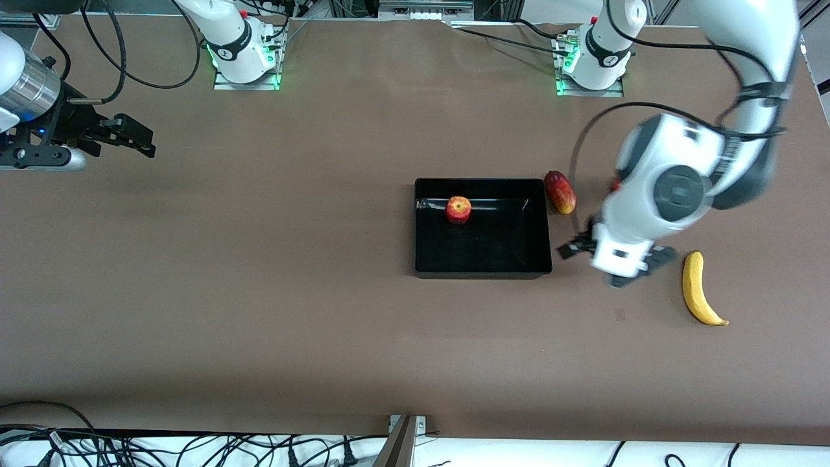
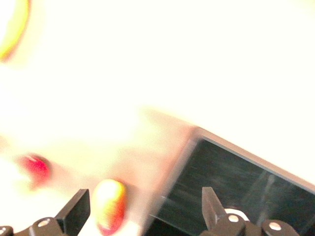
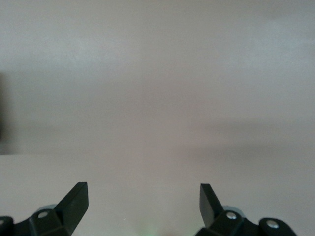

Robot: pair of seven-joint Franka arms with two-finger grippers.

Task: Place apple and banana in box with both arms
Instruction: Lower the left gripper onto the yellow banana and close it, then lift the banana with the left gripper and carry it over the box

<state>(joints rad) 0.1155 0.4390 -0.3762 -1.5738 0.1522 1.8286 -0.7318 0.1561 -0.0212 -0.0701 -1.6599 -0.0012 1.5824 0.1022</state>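
Note:
The apple [image 1: 458, 209], red with yellow patches, lies in the black box [image 1: 483, 264], close to the wall on the robots' side. The banana [image 1: 700, 288] lies on the table toward the left arm's end, nearer the front camera than the box. My left gripper [image 1: 616, 263] hangs open and empty over the table between the box and the banana. In the left wrist view it [image 2: 143, 209] is open over the box's edge [image 2: 236, 182], and the banana [image 2: 12, 29] shows at a corner. My right gripper [image 1: 123, 136] waits, open and empty [image 3: 142, 204], over bare table at the right arm's end.
A red-yellow mango [image 1: 560, 192] lies just outside the box, at its corner toward the left arm's end; it also shows between the fingers in the left wrist view [image 2: 109, 205]. A small red fruit [image 2: 34, 169] lies beside it. The left arm's wrist [image 1: 681, 188] hangs over that area.

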